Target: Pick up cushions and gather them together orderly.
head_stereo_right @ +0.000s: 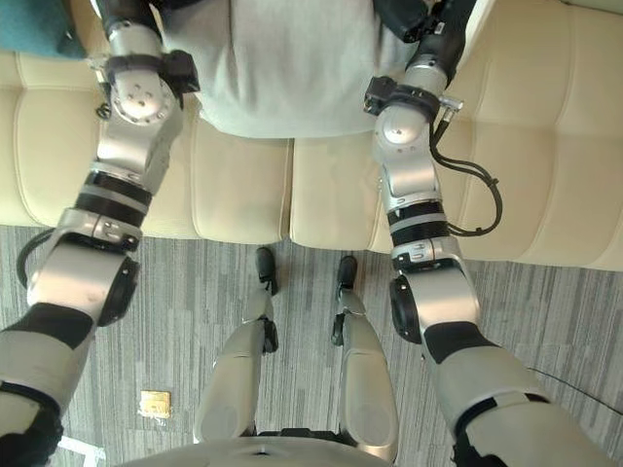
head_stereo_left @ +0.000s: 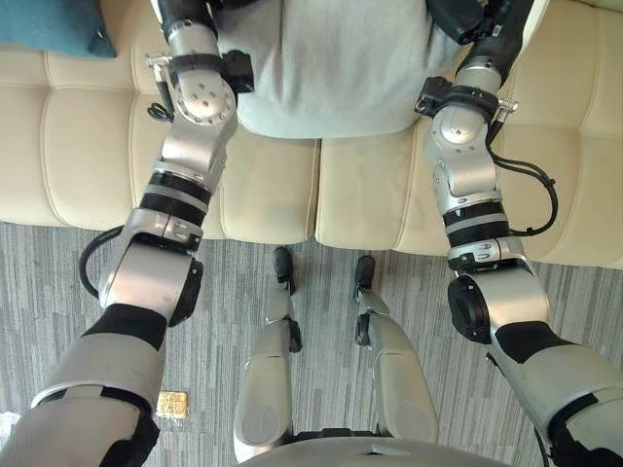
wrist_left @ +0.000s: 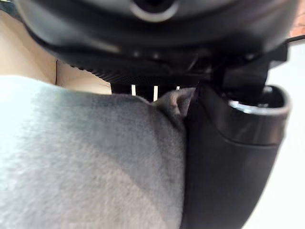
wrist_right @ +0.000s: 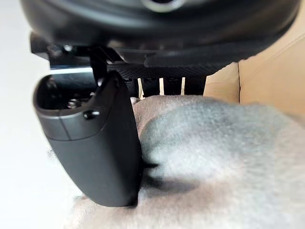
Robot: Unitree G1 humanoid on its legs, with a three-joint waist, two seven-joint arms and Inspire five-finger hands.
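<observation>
A light grey cushion [head_stereo_left: 326,68] hangs between my two hands above the cream sofa [head_stereo_left: 273,190], its lower edge over the seam between two seat pads. My left hand [head_stereo_left: 183,14] grips its left side. In the left wrist view the thumb [wrist_left: 228,157] presses the grey fabric [wrist_left: 95,157] against the fingers behind it. My right hand [head_stereo_left: 469,19] grips the right side, and its thumb [wrist_right: 95,143] pinches the cloth [wrist_right: 214,157] the same way. A teal cushion [head_stereo_left: 49,24] lies on the sofa at the far left.
The sofa's front edge meets a grey striped carpet [head_stereo_left: 321,263] just before me. A small gold packet [head_stereo_left: 172,404] lies on the carpet at the lower left. The seat pads to the right [head_stereo_left: 574,126] are bare.
</observation>
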